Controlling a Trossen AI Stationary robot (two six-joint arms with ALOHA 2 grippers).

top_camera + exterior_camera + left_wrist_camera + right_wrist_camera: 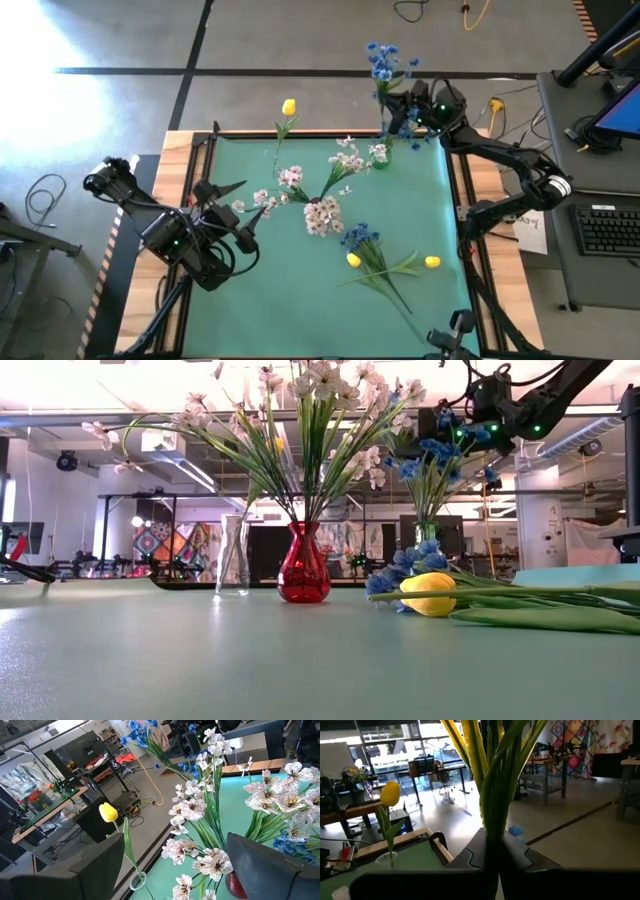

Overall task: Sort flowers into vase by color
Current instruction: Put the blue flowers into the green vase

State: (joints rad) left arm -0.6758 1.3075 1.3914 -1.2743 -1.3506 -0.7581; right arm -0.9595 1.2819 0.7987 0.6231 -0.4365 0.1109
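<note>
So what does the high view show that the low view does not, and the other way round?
Only the high view shows the left gripper, open beside the pink-white flowers. Only the low view shows the red vase and the clear vase from the side, with the room behind. Both show the loose yellow tulip and the green table.

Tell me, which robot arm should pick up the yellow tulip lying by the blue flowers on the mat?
Probably the left. Its gripper is open and empty, while the right gripper is shut on blue flower stems at the far vase. The tulip lies between them.
</note>
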